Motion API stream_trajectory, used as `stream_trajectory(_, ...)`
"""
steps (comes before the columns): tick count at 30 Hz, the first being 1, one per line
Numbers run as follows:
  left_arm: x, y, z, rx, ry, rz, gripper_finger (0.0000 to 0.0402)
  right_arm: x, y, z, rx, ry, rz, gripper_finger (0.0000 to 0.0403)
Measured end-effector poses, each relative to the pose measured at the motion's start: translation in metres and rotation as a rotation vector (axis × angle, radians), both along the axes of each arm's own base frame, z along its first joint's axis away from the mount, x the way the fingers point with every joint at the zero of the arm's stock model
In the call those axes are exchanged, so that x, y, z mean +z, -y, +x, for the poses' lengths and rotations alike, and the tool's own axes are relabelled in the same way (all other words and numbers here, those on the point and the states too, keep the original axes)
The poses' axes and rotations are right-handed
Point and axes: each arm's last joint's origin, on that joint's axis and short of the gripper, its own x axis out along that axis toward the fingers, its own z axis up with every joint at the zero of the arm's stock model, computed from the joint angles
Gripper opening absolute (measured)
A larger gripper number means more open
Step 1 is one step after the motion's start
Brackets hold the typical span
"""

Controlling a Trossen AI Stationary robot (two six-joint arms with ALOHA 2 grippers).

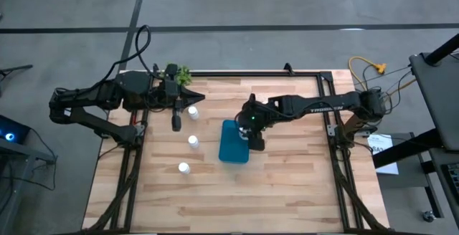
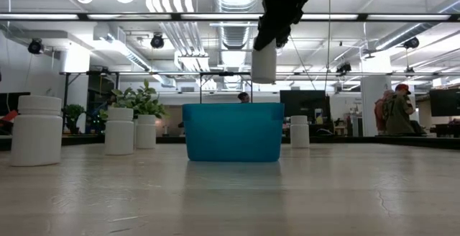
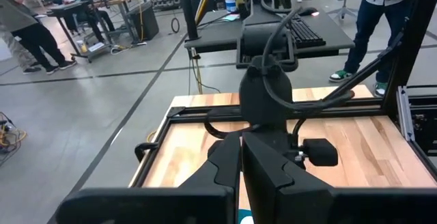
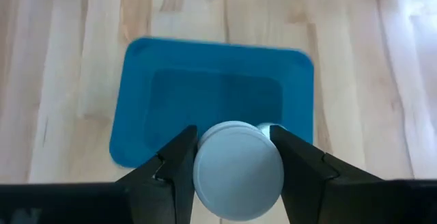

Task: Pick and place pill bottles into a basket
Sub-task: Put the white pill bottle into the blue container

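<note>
- The basket (image 1: 234, 141), a teal-blue rectangular bin, is seen at the centre of the high view on the wooden table (image 1: 287, 185).
- The right gripper (image 1: 255, 139) is positioned over the basket's right edge in the high view, with its arm reaching in from the right of the frame.
- A white pill bottle (image 4: 238, 169) is grasped between the right gripper's two dark fingers (image 4: 179, 164); in the right wrist view its round cap is seen directly above the basket's open interior.
- In the low view the held bottle (image 2: 264, 63) is suspended upright above the basket (image 2: 233, 131), clear of its rim.
- Three pill bottles are seen standing on the table left of the basket in the high view: one (image 1: 192, 111) toward the upper centre, one (image 1: 193, 141) just beside the basket, one (image 1: 184, 168) lower down.
- A further bottle (image 2: 300, 131) is seen right of the basket in the low view.
- The left gripper (image 1: 176, 120) is held at the upper left of the table, near the uppermost bottle; in the left wrist view its fingers (image 3: 225, 169) are pressed together with nothing between them.
- A small green plant (image 1: 179, 74) is located at the table's upper edge.
- A person (image 2: 394, 111) is visible far back at the right of the low view.
</note>
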Motion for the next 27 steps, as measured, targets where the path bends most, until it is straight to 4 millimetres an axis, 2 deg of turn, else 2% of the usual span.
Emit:
stream_trajectory(10,0.000,0.000,0.000,0.000,0.000,0.000,0.0000,-0.016,-0.005,0.016,0.040,-0.023,-0.032,0.0147)
stream_trajectory(27,0.000,0.000,0.000,0.000,0.000,0.000,0.0000,-0.062,-0.014,0.040,0.098,-0.101,-0.024,0.0147)
